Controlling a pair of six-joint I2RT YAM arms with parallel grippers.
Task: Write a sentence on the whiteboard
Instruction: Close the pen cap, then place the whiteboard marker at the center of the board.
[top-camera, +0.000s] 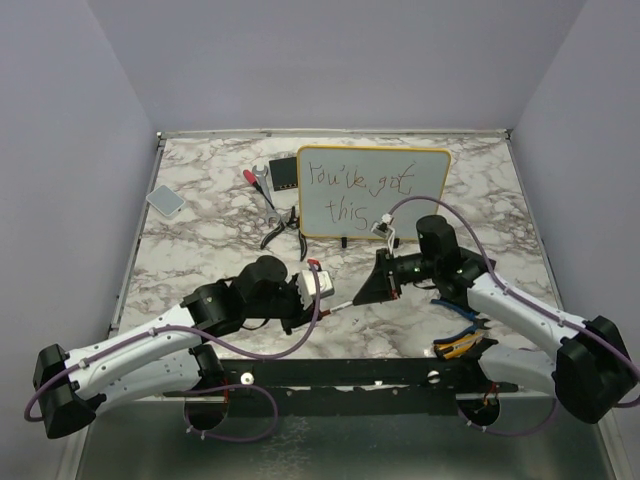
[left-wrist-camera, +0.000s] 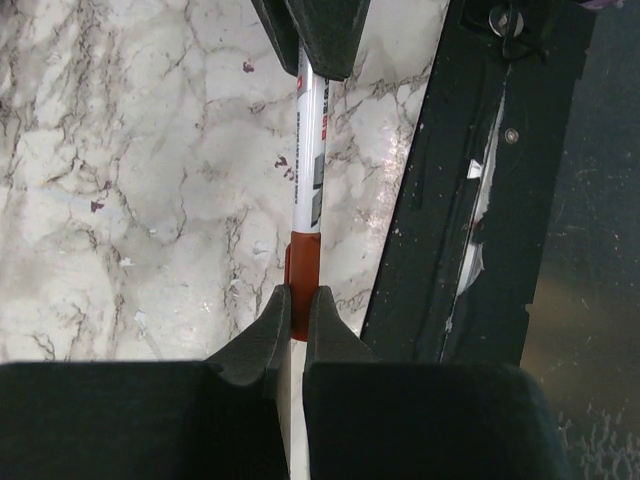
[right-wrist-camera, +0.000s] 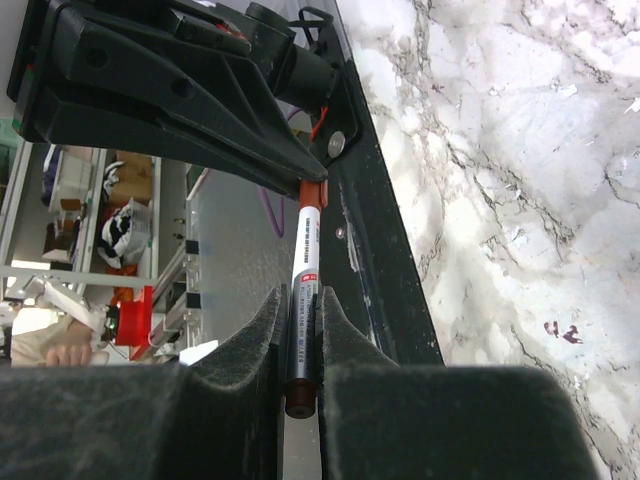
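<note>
The bench (top-camera: 200, 190) carries the whiteboard (top-camera: 312, 212), which stands upright on its small feet at the far middle, with its face toward the arms. On the whiteboard I read the sentence (top-camera: 365, 185) in thin dark strokes, "You've got" above and "this" below it, in the left part of the board. The words look complete to me, so I judge that the writing itself is done.

What is left, as I see it, concerns only the pen. In front of the whiteboard, on the side of the arm bases and a little low over the bench, both hands meet on one marker (top-camera: 348, 302). The left hand (left-wrist-camera: 297, 310) is pressed together on the red cap (left-wrist-camera: 303, 270) at one end. The right hand (right-wrist-camera: 300, 310) is pressed together on the dark rear end of the barrel, and the marker runs straight from one hand to the other.

The cap sits against the white barrel with no gap that I can see, so I believe the marker is closed. I cannot tell whether it is fully pushed home. I would say that only letting go and laying the marker down in front of the whiteboard remains.
</note>
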